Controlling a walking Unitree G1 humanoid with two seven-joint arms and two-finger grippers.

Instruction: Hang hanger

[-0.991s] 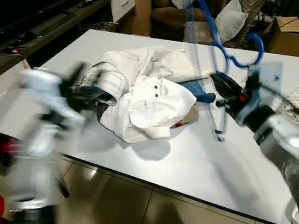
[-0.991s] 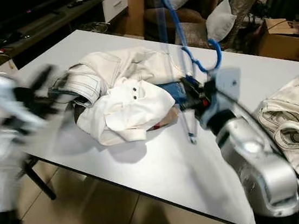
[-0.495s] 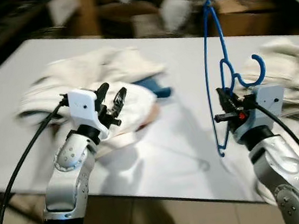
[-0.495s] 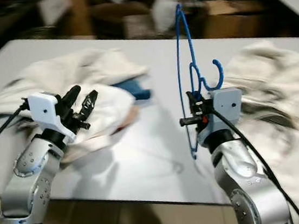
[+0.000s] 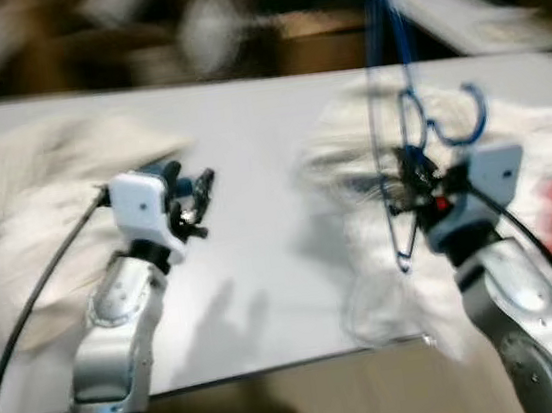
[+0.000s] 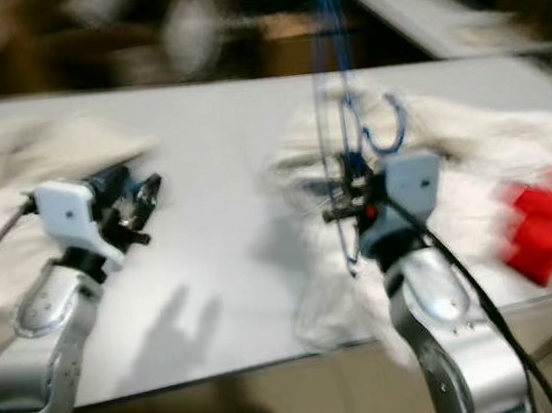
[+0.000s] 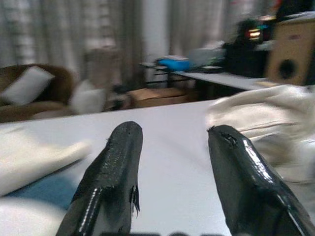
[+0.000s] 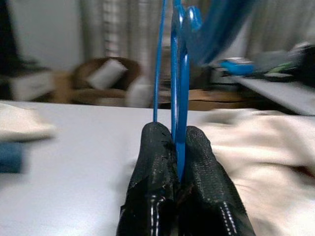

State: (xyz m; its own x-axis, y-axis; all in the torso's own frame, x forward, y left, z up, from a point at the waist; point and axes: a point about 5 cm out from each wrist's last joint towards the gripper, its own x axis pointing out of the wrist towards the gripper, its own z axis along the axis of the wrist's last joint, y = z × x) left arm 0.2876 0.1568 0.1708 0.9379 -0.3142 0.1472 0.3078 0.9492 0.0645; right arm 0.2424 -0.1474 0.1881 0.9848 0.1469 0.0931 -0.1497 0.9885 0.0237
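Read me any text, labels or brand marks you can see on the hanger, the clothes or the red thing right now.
None can be read.
Blue hanger, pinched in the right gripper: no marking visible.
White clothes on the table: too blurred to tell.
Red object: too blurred to tell.

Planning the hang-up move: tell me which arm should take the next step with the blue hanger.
Right. The right gripper is already shut on the blue wire hanger, holding it upright above the white table. The left gripper is open with nothing between its fingers, off to the left over the table.
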